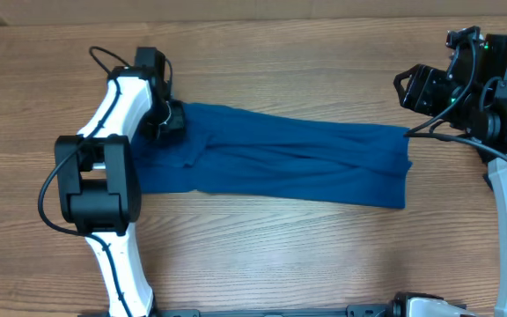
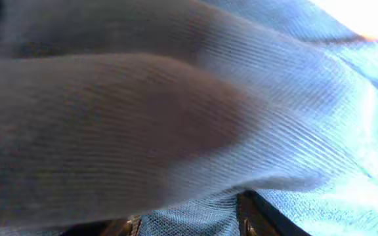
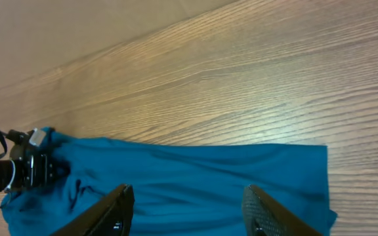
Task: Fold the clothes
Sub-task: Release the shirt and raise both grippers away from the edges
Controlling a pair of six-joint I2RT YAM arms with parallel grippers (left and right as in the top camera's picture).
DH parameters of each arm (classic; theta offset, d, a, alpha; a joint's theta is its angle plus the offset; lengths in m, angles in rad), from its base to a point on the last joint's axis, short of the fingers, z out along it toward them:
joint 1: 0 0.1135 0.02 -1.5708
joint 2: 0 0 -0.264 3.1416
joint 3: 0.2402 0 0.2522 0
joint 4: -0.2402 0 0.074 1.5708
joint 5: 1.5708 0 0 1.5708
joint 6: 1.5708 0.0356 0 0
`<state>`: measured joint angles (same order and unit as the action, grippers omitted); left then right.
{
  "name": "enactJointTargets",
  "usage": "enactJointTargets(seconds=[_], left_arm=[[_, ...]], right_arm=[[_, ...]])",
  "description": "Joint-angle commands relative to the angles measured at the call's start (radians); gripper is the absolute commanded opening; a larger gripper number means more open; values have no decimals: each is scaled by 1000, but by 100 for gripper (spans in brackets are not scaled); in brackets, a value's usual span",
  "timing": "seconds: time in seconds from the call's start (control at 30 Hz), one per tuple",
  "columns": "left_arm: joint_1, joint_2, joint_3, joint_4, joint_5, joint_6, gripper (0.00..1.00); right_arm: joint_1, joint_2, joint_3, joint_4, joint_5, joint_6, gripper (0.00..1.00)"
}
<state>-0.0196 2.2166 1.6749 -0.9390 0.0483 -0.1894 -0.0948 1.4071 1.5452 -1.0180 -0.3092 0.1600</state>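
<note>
Blue shirt [image 1: 289, 163] is lying flat on the wooden desk [image 1: 280, 53] as one long band, running from left of centre in the overhead frame out to the right, where it ends in a pretty clean straight edge. Plain deep blue, matte, no print that I can see. A few long soft creases run along it and it's more rumpled toward the left end.

The left tool [image 1: 170, 119] sits right on the upper left corner of the fabric in the overhead shot, and the white left arm [image 1: 117, 114] covers part of that end. Whether it's actually clamped on the cloth, I honestly can't tell from up there. Its own wrist cam doesn't help much. It's basically wall to wall shirt [image 2: 176, 118], super close, washed out pale with the fine ribbed knit showing, which no other view gives you, and only a dark sliver of hardware at the bottom edge.

The right tool [image 1: 409, 88] is at the upper right of the overhead frame, off the shirt's right end and not touching it. The right wrist view shows what the overhead doesn't: the right tool [image 3: 187, 190] has its fingers [image 3: 120, 210] well apart with nothing between them. The shirt [image 3: 195, 170] runs across the lower part of that frame, with bare desk [image 3: 241, 78] above it. At far left of that same view is the left tool [image 3: 28, 167], with fabric bunched up around it
</note>
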Motion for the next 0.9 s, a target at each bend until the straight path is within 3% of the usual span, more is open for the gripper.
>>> enactJointTargets(seconds=[0.0,0.43,0.6,0.73,0.87], left_arm=[[127,120,-24,22,-111,-114,49],[257,117,-24,-41,-98,-102,47],[255,69,-23,-47,90,-76,48],[255,-53,-23,-26,166,-68,51],[255,-193,-23,-30,163,-68,55]], right_arm=[[2,-4,12,-6,6,-5,57],[2,101,11,-133,27,-3,61],[2,214,7,-183,27,36,61],[2,285,5,-184,27,65,76],[2,360,5,-201,-4,44,82]])
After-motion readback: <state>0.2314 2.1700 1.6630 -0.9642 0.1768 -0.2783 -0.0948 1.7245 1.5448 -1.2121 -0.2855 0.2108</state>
